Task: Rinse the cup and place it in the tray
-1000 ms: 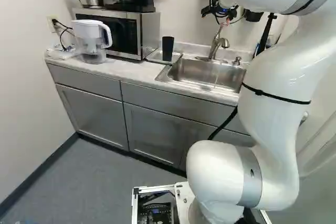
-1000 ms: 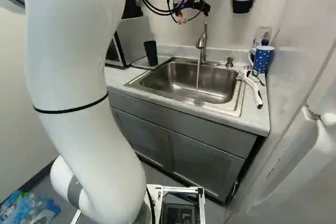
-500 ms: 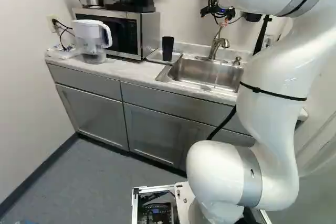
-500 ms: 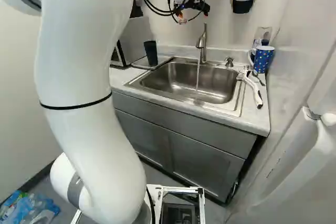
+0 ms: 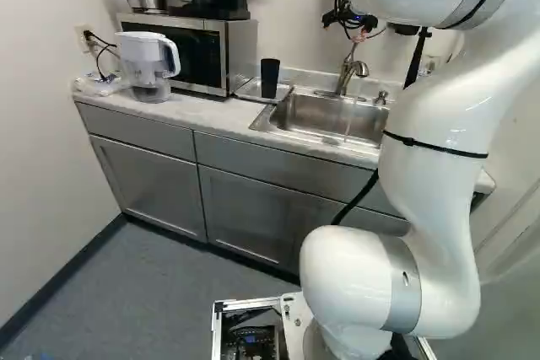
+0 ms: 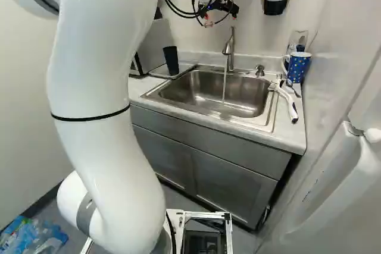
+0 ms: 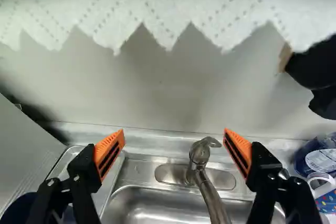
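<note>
So, fingers (image 7: 109,154): open and spread wide above the back of the sink (image 6: 199,90), with nothing gripped between them.
Tap (image 7: 211,199): it shows between your fingers, nearer the one away from the tray (image 5: 249,88); its long axis runs across the line joining them. How far it sits below the tips is hard to judge from the wrist view.
Cup (image 6: 171,62): standing on the tray, left of the sink and well to your left of the tap, clear of the fingers.
Water (image 6: 224,84): running from the tap into the sink, with no cup beneath it.
Next move: with the cup on the tray, you probably want the tap shut off. Shift right to centre it before you lower or close; otherwise the right finger could knock it first.
</note>
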### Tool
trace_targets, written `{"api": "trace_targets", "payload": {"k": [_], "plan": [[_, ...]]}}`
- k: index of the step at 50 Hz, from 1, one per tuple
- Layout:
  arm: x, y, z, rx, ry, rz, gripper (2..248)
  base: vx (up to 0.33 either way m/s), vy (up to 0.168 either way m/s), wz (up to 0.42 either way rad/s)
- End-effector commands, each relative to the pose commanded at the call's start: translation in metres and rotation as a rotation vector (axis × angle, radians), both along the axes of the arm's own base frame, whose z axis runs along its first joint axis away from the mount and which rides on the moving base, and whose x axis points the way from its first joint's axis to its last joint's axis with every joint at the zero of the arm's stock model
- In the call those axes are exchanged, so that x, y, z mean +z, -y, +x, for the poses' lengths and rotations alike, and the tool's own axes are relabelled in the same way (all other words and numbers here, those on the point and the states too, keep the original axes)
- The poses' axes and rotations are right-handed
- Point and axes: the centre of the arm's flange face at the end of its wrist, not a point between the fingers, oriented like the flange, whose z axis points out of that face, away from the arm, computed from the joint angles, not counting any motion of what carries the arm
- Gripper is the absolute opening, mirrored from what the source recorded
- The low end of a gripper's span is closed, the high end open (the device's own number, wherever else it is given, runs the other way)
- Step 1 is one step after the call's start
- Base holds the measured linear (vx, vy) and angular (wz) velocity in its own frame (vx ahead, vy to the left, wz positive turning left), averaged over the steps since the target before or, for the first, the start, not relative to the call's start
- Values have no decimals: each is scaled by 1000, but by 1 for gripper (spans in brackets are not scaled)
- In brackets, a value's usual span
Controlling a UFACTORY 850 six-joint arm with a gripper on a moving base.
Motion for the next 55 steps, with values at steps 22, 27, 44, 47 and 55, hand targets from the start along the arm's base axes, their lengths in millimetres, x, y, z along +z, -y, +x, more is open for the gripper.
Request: {"api": "trace_targets", "payload": {"k": [22, 27, 44, 47, 55], "plan": [[-11, 1, 2, 0, -20, 6, 247, 0, 0, 0], [-14, 1, 2, 0, -22, 7, 247, 0, 0, 0], [-11, 1, 3, -1, 6, -2, 247, 0, 0, 0], [-11, 1, 3, -1, 6, -2, 247, 0, 0, 0], [-11, 1, 3, -1, 6, -2, 247, 0, 0, 0]]}}
